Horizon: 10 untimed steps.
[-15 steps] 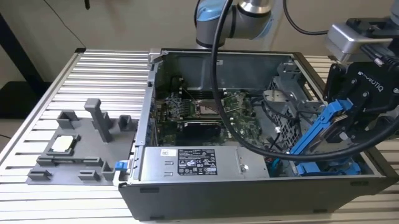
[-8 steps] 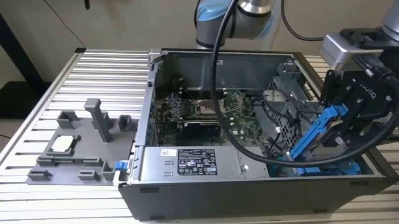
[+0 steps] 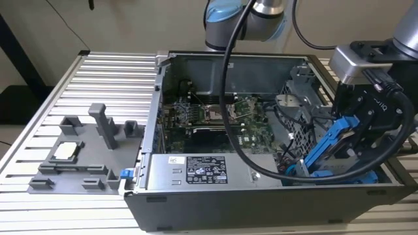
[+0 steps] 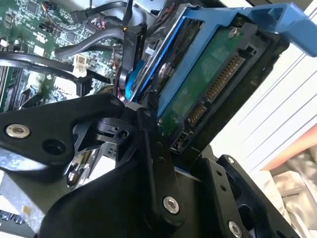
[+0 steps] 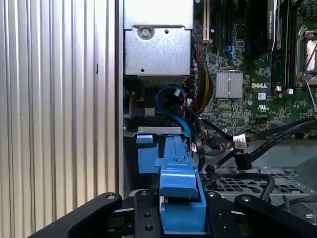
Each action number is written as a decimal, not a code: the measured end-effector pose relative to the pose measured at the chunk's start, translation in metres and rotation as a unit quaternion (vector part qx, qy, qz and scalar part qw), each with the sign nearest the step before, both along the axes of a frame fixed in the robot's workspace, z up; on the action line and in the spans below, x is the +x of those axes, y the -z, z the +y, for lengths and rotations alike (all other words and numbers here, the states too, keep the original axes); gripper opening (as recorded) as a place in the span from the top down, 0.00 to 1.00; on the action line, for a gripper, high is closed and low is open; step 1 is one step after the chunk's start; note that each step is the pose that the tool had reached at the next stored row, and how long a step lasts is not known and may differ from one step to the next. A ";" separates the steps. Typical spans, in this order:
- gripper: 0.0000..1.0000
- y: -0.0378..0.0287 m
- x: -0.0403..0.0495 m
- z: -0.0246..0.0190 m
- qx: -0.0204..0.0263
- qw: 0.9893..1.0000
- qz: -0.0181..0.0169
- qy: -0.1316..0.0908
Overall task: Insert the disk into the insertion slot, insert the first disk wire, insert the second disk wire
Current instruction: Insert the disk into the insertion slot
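The disk [image 3: 332, 147], steeply tilted, is grasped by the hand [image 3: 349, 139] over a corner of the computer case [image 3: 228, 208]; black cables [image 5: 277, 135] cross inside, just beside the disk.

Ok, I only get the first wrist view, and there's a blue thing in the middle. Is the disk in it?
Observer: Yes. In the second wrist view the disk shows its green board, clipped in the blue frame.
Operator: Is it lying flat?
Observer: No. In the exterior view the disk stands tilted, lower end down inside the case.
Operator: Anything beside the case?
Observer: A grey tray of holders, on the exterior view's left.
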State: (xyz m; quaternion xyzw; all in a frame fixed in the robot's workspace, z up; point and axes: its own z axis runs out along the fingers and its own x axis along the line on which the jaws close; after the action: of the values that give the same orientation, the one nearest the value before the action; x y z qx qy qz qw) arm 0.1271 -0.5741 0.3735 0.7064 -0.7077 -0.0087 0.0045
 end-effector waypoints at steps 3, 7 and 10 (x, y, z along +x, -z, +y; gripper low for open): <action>0.67 0.0004 0.0001 -0.0001 0.000 1.000 0.000 0.000; 0.60 -0.0011 0.0000 0.0000 0.000 1.000 0.000 0.000; 0.53 -0.0044 0.0000 -0.0001 0.000 1.000 0.000 0.000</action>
State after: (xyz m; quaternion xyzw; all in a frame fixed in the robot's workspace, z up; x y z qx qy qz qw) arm 0.1271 -0.5742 0.3779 0.7064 -0.7077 -0.0088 0.0045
